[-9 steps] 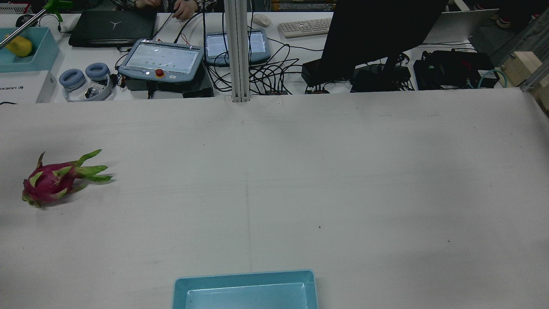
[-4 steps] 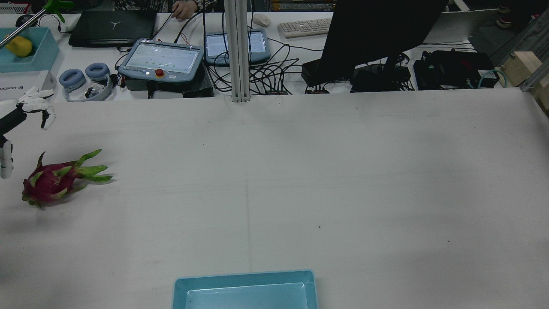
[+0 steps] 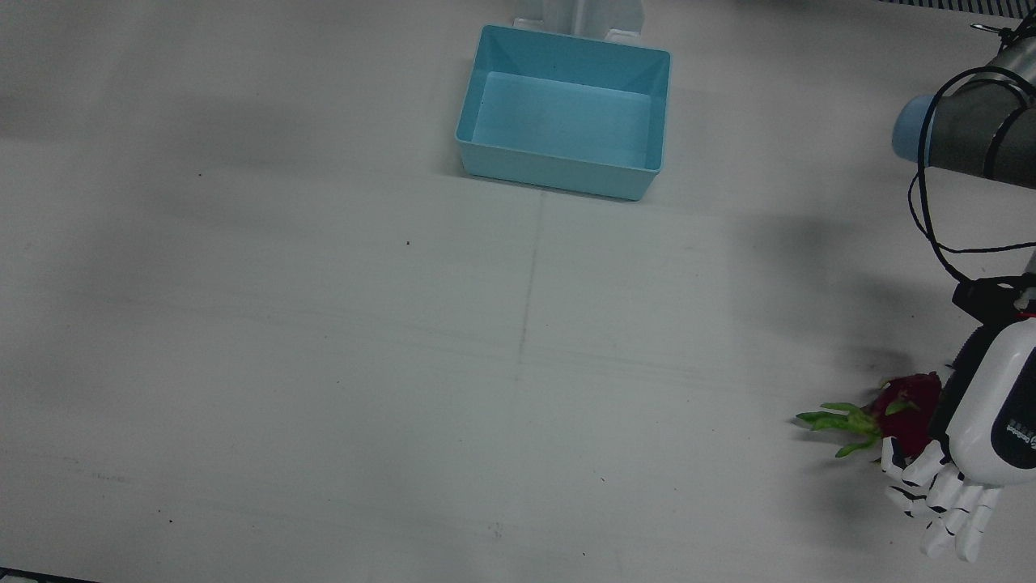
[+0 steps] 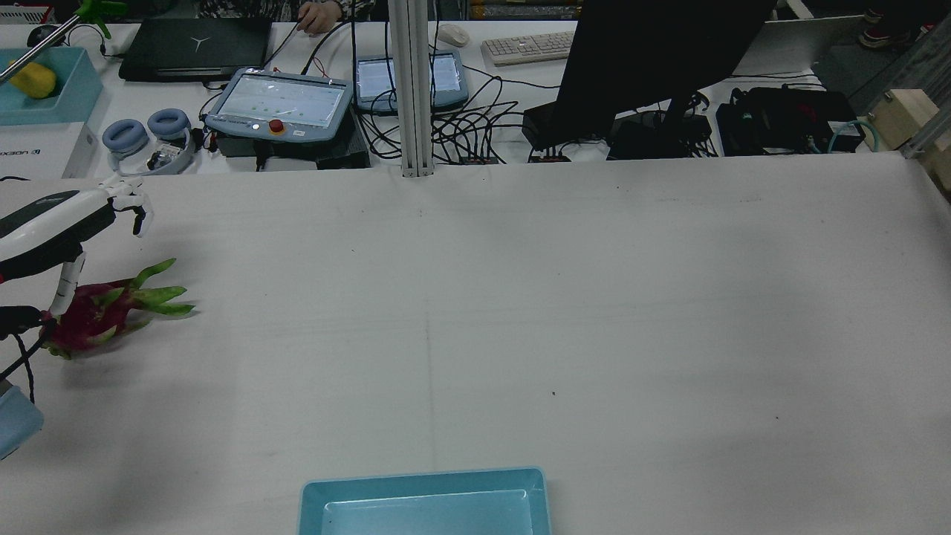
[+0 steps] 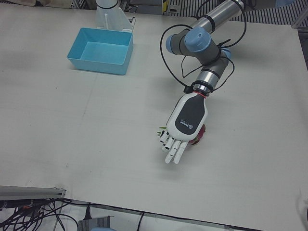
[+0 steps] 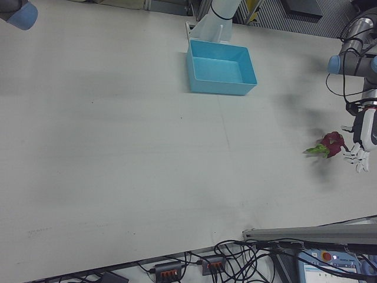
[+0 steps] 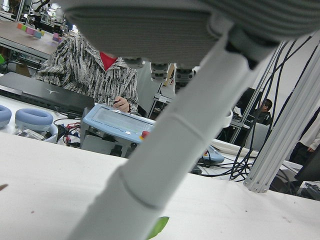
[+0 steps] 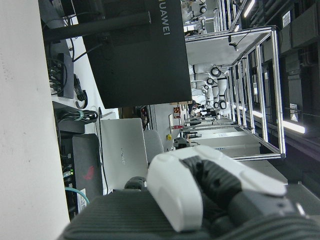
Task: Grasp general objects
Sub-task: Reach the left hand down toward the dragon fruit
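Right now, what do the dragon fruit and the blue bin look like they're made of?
The dragon fruit has a matte magenta skin with stiff green leafy scales; it could be real or a plastic replica, the look doesn't settle it. The blue bin seems moulded plastic: uniform light-blue colour, thin smooth walls, a soft sheen on its floor. The left hand above the fruit looks glossy white plastic.

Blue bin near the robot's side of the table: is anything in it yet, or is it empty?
Empty. The blue bin shows only its bare floor in the front view; the dragon fruit lies on the table beneath the open left hand.
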Controlling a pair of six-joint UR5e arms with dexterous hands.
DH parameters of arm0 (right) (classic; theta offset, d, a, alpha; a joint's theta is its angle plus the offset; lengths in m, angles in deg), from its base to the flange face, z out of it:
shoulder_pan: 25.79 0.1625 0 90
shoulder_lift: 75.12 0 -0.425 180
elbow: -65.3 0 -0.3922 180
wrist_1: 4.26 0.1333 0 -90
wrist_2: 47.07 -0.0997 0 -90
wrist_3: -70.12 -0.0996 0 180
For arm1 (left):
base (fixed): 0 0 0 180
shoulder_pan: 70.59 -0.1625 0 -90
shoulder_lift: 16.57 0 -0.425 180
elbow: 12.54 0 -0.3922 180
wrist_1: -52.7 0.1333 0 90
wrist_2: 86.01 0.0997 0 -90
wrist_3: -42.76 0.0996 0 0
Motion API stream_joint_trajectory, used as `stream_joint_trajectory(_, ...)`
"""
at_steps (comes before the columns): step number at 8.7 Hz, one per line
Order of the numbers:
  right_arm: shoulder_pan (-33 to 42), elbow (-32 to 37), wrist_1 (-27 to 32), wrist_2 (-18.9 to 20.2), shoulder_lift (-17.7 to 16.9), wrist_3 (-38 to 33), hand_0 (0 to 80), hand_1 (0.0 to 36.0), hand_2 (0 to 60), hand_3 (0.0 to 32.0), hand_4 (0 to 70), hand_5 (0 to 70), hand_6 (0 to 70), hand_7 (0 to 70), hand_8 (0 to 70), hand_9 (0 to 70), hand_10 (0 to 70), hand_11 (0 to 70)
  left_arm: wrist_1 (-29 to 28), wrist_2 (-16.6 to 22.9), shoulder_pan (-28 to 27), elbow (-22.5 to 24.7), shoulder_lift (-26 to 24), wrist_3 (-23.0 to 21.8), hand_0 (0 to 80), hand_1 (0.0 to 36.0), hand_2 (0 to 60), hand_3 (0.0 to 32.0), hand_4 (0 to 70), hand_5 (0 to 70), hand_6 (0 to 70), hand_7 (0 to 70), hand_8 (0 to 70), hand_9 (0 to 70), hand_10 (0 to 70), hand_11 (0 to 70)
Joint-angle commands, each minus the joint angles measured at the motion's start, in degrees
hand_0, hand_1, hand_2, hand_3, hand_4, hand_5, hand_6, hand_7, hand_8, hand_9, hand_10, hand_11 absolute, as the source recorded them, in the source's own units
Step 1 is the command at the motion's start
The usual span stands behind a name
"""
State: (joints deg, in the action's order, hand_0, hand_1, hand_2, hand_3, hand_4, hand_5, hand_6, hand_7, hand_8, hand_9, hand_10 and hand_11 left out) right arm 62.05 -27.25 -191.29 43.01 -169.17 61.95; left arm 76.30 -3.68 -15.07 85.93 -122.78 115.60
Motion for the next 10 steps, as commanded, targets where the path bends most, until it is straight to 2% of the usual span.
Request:
stream_joint_trajectory(1, -0.03, 0.00, 0.00, 0.00, 0.00, 0.00, 0.0, 0.0, 0.0, 0.0, 0.0, 0.0, 0.0, 0.0, 0.0, 0.0, 0.0, 0.0, 3.21, 0.99, 0.90, 2.95, 1.51, -0.16, 80.0, 36.0, 60.0, 0.0, 0.0, 70.0, 0.0, 43.5, 0.0, 7.3, 0.0, 0.0)
stream_joint_trajectory(2, -0.03, 0.00, 0.00, 0.00, 0.00, 0.00, 0.0, 0.0, 0.0, 0.0, 0.0, 0.0, 0.0, 0.0, 0.0, 0.0, 0.0, 0.0, -0.10, 0.64, 0.73, 4.18, 6.06, -0.16, 80.0, 36.0, 60.0, 0.0, 0.0, 70.0, 0.0, 41.7, 0.0, 6.9, 0.0, 0.0)
stream_joint_trajectory(4, 0.05, 0.00, 0.00, 0.00, 0.00, 0.00, 0.0, 0.0, 0.0, 0.0, 0.0, 0.0, 0.0, 0.0, 0.0, 0.0, 0.0, 0.0, -8.09, -1.37, 0.20, 1.40, 11.09, -0.25, 80.0, 36.0, 60.0, 0.0, 0.0, 70.0, 0.0, 44.7, 0.0, 7.5, 0.0, 0.2)
stream_joint_trajectory(5, -0.03, 0.00, 0.00, 0.00, 0.00, 0.00, 0.0, 0.0, 0.0, 0.0, 0.0, 0.0, 0.0, 0.0, 0.0, 0.0, 0.0, 0.0, -9.78, -1.65, 0.11, 0.51, 11.55, -0.25, 80.0, 36.0, 60.0, 0.0, 0.0, 70.0, 0.0, 42.7, 0.0, 7.1, 0.0, 2.1)
stream_joint_trajectory(8, -0.03, 0.00, 0.00, 0.00, 0.00, 0.00, 0.0, 0.0, 0.0, 0.0, 0.0, 0.0, 0.0, 0.0, 0.0, 0.0, 0.0, 0.0, -12.26, -2.62, -0.15, -1.08, 11.20, -0.25, 80.0, 36.0, 60.0, 0.0, 0.0, 70.0, 0.0, 48.4, 0.0, 8.2, 0.0, 4.2)
stream_joint_trajectory(10, -0.03, 0.00, 0.00, 0.00, 0.00, 0.00, 0.0, 0.0, 0.0, 0.0, 0.0, 0.0, 0.0, 0.0, 0.0, 0.0, 0.0, 0.0, -12.61, -2.79, -2.60, -2.04, 10.85, -0.25, 80.0, 36.0, 60.0, 0.0, 0.0, 70.0, 0.0, 50.5, 0.0, 8.7, 1.0, 7.9)
